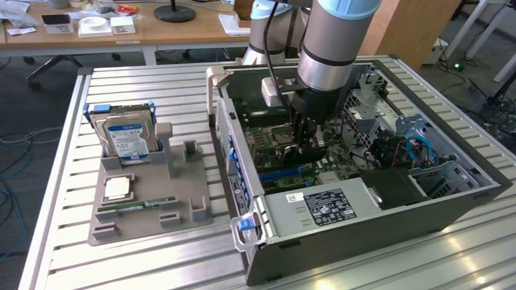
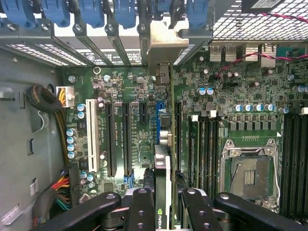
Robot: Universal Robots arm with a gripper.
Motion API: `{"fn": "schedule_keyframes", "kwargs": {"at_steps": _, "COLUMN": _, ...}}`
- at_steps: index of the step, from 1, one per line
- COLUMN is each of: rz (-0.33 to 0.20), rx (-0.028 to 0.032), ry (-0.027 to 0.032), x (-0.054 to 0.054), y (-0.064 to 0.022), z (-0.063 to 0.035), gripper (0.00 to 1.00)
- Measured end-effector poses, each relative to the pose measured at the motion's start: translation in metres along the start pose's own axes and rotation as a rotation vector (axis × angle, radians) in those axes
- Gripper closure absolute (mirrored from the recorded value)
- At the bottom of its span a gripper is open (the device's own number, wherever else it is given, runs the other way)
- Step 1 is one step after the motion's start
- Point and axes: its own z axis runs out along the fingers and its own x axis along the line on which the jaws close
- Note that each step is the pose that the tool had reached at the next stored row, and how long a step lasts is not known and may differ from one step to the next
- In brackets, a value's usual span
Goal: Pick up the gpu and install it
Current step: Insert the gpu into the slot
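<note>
Slatted table (image 1: 145, 254), open computer case (image 1: 354, 241): gpu (image 2: 162, 163) poised over the motherboard (image 2: 125, 96).
Gripper (image 2: 163, 204) clamps the card edge-on, jaws narrowed on its thin board, so it stands upright in line with the blue slot (image 2: 158, 115), metal bracket (image 2: 166, 41) toward the case's rear openings.

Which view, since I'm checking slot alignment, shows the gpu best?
The wrist view: the gpu stands edge-on between the fingers of the gripper, its bracket at the far end, over the motherboard. In the exterior view the gripper hides most of it.
</note>
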Motion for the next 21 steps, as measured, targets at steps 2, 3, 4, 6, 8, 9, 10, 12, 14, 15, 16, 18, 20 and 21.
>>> {"fn": "schedule_keyframes", "kwargs": {"at_steps": 2, "rz": 0.000, "rx": 0.0001, "ry": -0.0001, "x": 0.0000, "y": 0.0002, "z": 0.0000, "gripper": 0.73}}
{"fn": "schedule_keyframes", "kwargs": {"at_steps": 3, "rz": 0.000, "rx": 0.0001, "ry": -0.0003, "x": 0.0000, "y": 0.0008, "z": 0.0001, "gripper": 0.73}}
{"fn": "schedule_keyframes", "kwargs": {"at_steps": 4, "rz": 0.000, "rx": 0.0001, "ry": -0.0004, "x": 0.0000, "y": 0.0012, "z": 0.0002, "gripper": 0.73}}
{"fn": "schedule_keyframes", "kwargs": {"at_steps": 6, "rz": 0.000, "rx": 0.0000, "ry": 0.0000, "x": 0.0001, "y": 0.0017, "z": 0.0006, "gripper": 0.73}}
{"fn": "schedule_keyframes", "kwargs": {"at_steps": 8, "rz": 0.000, "rx": 0.0000, "ry": -0.0001, "x": 0.0002, "y": 0.0019, "z": 0.0017, "gripper": 0.73}}
{"fn": "schedule_keyframes", "kwargs": {"at_steps": 9, "rz": 0.000, "rx": 0.0000, "ry": -0.0001, "x": 0.0002, "y": 0.0020, "z": 0.0022, "gripper": 0.73}}
{"fn": "schedule_keyframes", "kwargs": {"at_steps": 10, "rz": 0.000, "rx": 0.0000, "ry": 0.0001, "x": 0.0002, "y": 0.0021, "z": 0.0022, "gripper": 0.73}}
{"fn": "schedule_keyframes", "kwargs": {"at_steps": 12, "rz": 0.000, "rx": -0.0001, "ry": 0.0002, "x": 0.0002, "y": 0.0022, "z": 0.0022, "gripper": 0.73}}
{"fn": "schedule_keyframes", "kwargs": {"at_steps": 14, "rz": 0.000, "rx": 0.0001, "ry": -0.0001, "x": 0.0002, "y": 0.0028, "z": 0.0024, "gripper": 0.73}}
{"fn": "schedule_keyframes", "kwargs": {"at_steps": 15, "rz": 0.000, "rx": 0.0001, "ry": -0.0002, "x": 0.0002, "y": 0.0031, "z": 0.0024, "gripper": 0.73}}
{"fn": "schedule_keyframes", "kwargs": {"at_steps": 16, "rz": 0.000, "rx": 0.0001, "ry": -0.0001, "x": 0.0002, "y": 0.0035, "z": 0.0024, "gripper": 0.73}}
{"fn": "schedule_keyframes", "kwargs": {"at_steps": 18, "rz": 0.000, "rx": 0.0000, "ry": 0.0000, "x": 0.0003, "y": 0.0042, "z": 0.0023, "gripper": 0.73}}
{"fn": "schedule_keyframes", "kwargs": {"at_steps": 20, "rz": 0.000, "rx": 0.0001, "ry": -0.0001, "x": 0.0003, "y": 0.0050, "z": 0.0023, "gripper": 0.73}}
{"fn": "schedule_keyframes", "kwargs": {"at_steps": 21, "rz": 0.000, "rx": 0.0001, "ry": 0.0000, "x": 0.0003, "y": 0.0054, "z": 0.0023, "gripper": 0.73}}
